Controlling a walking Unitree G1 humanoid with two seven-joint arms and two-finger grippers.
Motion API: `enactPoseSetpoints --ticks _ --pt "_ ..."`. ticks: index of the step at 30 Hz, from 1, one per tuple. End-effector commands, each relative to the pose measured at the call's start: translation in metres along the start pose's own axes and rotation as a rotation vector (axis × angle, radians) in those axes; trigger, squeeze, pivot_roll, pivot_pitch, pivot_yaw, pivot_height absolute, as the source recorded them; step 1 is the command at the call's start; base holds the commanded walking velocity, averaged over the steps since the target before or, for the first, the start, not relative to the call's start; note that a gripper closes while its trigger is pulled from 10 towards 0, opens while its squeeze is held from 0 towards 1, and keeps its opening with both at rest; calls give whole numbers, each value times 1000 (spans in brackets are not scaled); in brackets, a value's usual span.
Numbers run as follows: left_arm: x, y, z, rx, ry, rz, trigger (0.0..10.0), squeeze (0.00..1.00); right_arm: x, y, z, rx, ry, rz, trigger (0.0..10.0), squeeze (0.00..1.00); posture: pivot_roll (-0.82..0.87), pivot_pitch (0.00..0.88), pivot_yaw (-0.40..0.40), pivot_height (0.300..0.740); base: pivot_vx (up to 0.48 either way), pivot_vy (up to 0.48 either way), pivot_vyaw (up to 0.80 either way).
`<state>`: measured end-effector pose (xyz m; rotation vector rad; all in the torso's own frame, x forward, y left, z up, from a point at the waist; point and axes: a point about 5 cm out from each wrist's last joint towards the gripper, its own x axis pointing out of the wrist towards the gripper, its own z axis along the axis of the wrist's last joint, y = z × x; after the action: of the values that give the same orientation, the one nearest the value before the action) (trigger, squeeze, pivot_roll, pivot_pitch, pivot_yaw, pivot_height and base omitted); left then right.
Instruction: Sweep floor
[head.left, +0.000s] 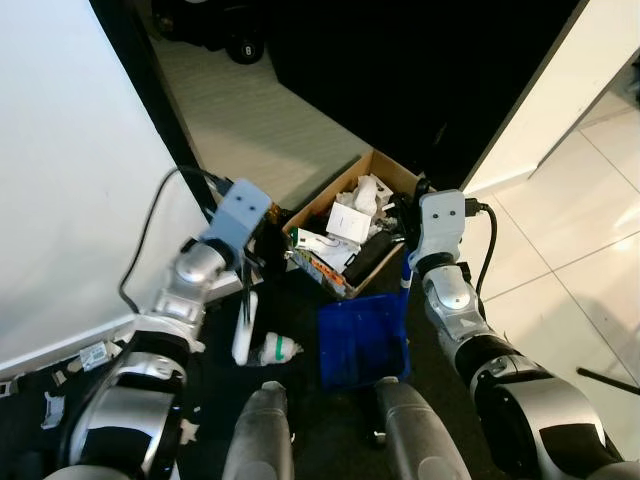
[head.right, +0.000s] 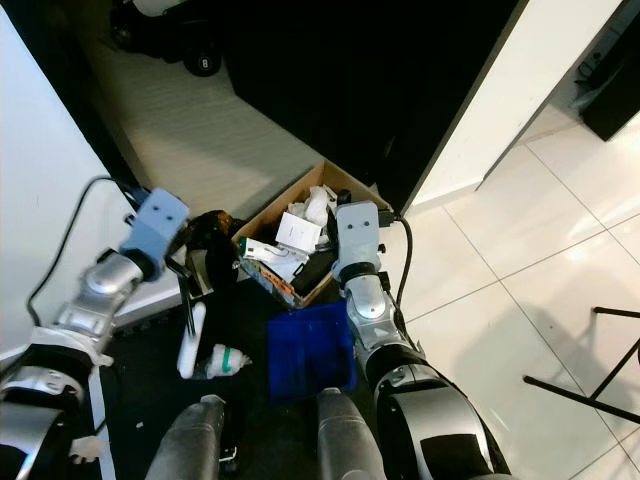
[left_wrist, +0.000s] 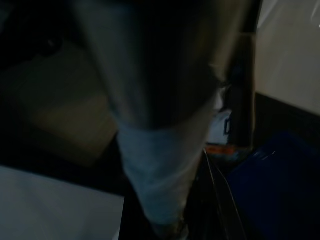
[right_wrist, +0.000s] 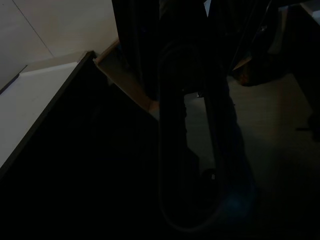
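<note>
Down by the doorway, the cardboard box (head.left: 345, 225) is crammed with rubbish and a blue dustpan (head.left: 362, 342) lies just beside it. Left gripper (head.left: 246, 268) clamped on a white brush handle (head.left: 244, 325), right gripper (head.left: 405, 215) over the box, fingers I cannot tell. A crumpled wrapper (head.left: 275, 350) and scraps (head.left: 52, 408) remain, so more sweeping yet

Dustpan (head.left: 362, 343) before cardboard box (head.left: 385, 172)
</note>
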<state>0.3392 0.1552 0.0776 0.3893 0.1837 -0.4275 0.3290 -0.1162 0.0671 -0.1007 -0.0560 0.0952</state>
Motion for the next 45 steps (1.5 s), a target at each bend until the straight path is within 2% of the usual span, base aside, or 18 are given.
enactPoseSetpoints --ticks 1,2,4,7,14,18,20,22,24,26,30,33,35,40,41,43,44,45 --pt "14 -15 25 -100 -103 -9 10000 0 -4 -2 -8 -17 38 -5 10000 0 68 87 -10 740 0 0 0" --pt "14 -15 25 -100 -103 -9 10000 0 -4 -2 -8 -17 38 -5 10000 0 68 87 -10 740 0 0 0" --pt "26 -21 54 -194 -213 10 10000 0 -5 -5 -9 -23 40 -14 10000 0 61 83 -5 740 0 0 0" --pt "30 -20 72 -227 -282 21 10000 0 -6 -7 -9 -26 40 -17 10000 0 58 76 -2 740 0 0 0" --pt "32 -10 115 -269 -456 1 10000 0 -7 -7 -10 -31 40 -22 10000 0 55 65 -1 740 0 0 0" --pt "30 -6 126 -281 -497 -15 10000 0 -7 -8 -10 -32 40 -23 10000 0 58 62 -4 740 0 0 0" --pt "21 4 147 -297 -578 -97 10000 0 -6 -7 -10 -30 40 -19 10000 0 66 55 -8 740 0 0 0" --pt "21 4 147 -297 -578 -97 10000 0 -6 -7 -10 -30 40 -19 10000 0 66 55 -8 740 0 0 0" --pt "8 15 174 -321 -679 -169 10000 0 -6 -6 -10 -25 44 -14 10000 0 74 48 -12 740 0 0 0" --pt "6 15 179 -323 -699 -175 10000 0 -6 -5 -10 -24 46 -13 10000 0 74 48 -12 740 0 0 0" --pt "-3 21 202 -420 -798 -176 10000 0 -5 -3 -9 -20 46 -11 10000 0 73 46 -13 740 0 0 0" --pt "-10 34 210 -444 -837 -167 10000 0 -4 -3 -8 -18 44 -10 10000 0 72 45 -10 740 0 0 0" --pt "-13 43 209 -409 -833 -157 10000 0 -4 -3 -8 -17 44 -10 10000 0 72 45 -10 740 0 0 0" --pt "-24 77 184 -109 -651 -79 10000 0 -4 -3 -8 -14 42 -7 10000 0 73 45 -11 740 0 0 0" --pt "-24 77 184 -109 -651 -79 10000 0 -4 -3 -8 -14 42 -7 10000 0 73 45 -11 740 0 0 0" --pt "-28 92 167 -4 -548 -25 10000 0 -4 -3 -8 -12 43 -3 10000 0 75 48 -13 740 0 0 0" --pt "-28 92 167 -4 -548 -25 10000 0 -4 -3 -8 -12 43 -3 10000 0 75 48 -13 740 0 0 0" --pt "-34 106 147 80 -426 15 10000 0 -4 -3 -8 -9 44 0 10000 0 76 50 -15 740 0 0 0"
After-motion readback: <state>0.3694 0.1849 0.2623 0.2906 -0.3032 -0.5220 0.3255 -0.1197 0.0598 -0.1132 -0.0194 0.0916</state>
